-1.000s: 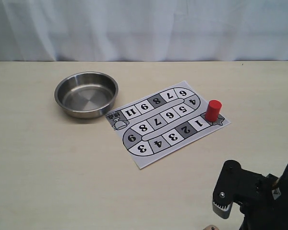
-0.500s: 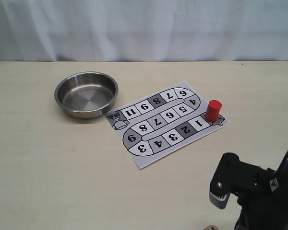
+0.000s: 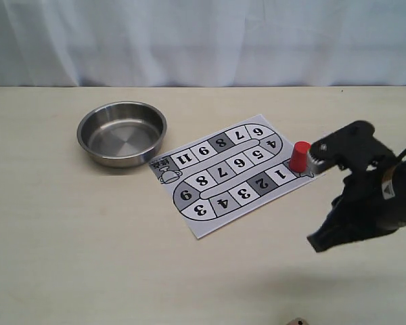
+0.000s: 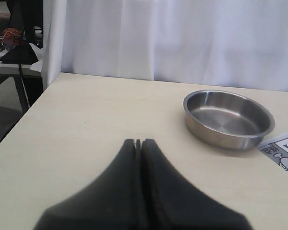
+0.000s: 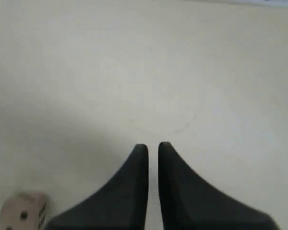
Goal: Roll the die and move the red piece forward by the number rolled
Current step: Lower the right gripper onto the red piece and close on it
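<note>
The red piece (image 3: 300, 156) stands upright on the star square at the right end of the game board (image 3: 210, 203), beside square 1. The die (image 3: 296, 321) barely shows at the exterior view's bottom edge; in the right wrist view the die (image 5: 23, 213) lies on the table off to one side of the fingers. My right gripper (image 3: 319, 242) hangs above the table in front of the board, its tip pointing down; the right gripper (image 5: 152, 146) is open by a narrow gap, holding nothing. My left gripper (image 4: 138, 142) is shut and empty, outside the exterior view.
A steel bowl (image 3: 122, 133) sits left of the board, and the same bowl (image 4: 228, 117) shows in the left wrist view beside a corner of the board (image 4: 283, 151). A white curtain hangs behind the table. The table's left edge (image 4: 19, 112) is in sight.
The right arm has risen out of the lower right corner and swung farther back, so that its wrist now overlaps the spot beside the red piece. Nothing else has moved.
</note>
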You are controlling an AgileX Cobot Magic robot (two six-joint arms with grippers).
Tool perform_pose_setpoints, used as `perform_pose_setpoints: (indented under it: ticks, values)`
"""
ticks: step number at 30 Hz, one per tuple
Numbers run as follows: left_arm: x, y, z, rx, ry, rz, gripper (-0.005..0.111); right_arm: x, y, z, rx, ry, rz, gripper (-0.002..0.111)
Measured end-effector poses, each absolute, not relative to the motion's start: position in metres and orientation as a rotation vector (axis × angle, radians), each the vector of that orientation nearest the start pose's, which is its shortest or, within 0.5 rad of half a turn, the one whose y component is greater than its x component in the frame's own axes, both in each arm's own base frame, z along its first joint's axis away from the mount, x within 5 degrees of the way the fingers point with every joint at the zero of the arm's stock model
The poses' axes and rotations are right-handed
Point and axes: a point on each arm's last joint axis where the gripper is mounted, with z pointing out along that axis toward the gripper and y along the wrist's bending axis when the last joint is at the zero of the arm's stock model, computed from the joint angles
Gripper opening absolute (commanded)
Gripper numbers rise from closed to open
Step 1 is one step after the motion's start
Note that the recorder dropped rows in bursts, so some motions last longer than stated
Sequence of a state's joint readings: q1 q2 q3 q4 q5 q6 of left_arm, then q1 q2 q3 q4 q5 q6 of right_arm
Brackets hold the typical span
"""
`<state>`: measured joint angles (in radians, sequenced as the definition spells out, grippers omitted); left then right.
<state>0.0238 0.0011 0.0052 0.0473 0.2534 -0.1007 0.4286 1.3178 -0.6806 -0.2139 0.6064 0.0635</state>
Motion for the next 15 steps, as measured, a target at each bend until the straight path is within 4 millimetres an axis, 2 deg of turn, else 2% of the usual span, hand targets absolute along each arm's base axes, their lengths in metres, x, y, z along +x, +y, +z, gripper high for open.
perform_pose_setpoints:
  ticks: [1, 5, 10, 12, 15]
  values:
    - [0.055, 0.002, 0.188, -0.077, 1.741, -0.012, 0.000, 0.223, 0.078, 0.217, -0.581, 2.576, -0.054, 0.035]
    - [0.055, 0.002, 0.188, -0.077, 1.741, -0.012, 0.000, 0.246, 0.063, 0.219, -0.429, 2.557, -0.055, 0.056]
    - [0.055, 0.002, 0.188, -0.077, 1.741, -0.012, 0.000, 0.282, 0.061, 0.206, -0.307, 2.590, -0.016, 0.056]
    - [0.055, 0.002, 0.188, -0.077, 1.741, -0.012, 0.000, 0.314, 0.062, 0.194, -0.200, 2.624, 0.035, 0.056]
    - [0.055, 0.002, 0.188, -0.077, 1.741, -0.012, 0.000, 0.344, 0.067, 0.184, -0.171, 2.625, 0.050, 0.059]
